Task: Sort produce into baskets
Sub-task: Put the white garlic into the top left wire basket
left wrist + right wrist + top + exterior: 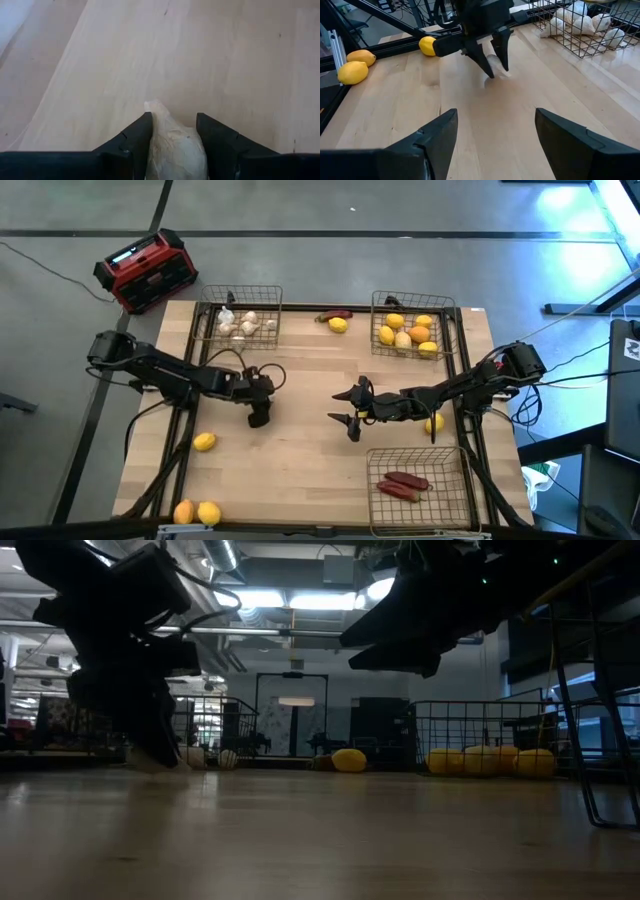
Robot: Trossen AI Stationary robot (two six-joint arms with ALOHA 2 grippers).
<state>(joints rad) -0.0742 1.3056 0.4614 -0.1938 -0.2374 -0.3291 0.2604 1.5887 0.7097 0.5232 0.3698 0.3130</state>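
Risk first, as I read it from my station: the left hand (172,145) has its two fingers (131,137) closed part-way around a whitish knobbly bulb (175,145), and the bulb is pointed and uneven, so I judge it could twist or slip out once I raise it off the worktop (225,55), or drop short of its basket. The fingers press its sides, and its tip pokes out ahead of them. In the right wrist view the same hand stands low over the boards with the pale bulb (496,64) between its fingertips, seemingly at or just above the wood. The wire basket (213,340) already holding whitish bulbs sits near it, toward the far edge. The right hand (349,406) hovers wide open and empty near the middle of the worktop, apart from the left one. Loose yellow fruits (204,442) lie near the left arm; I could brush one while swinging.
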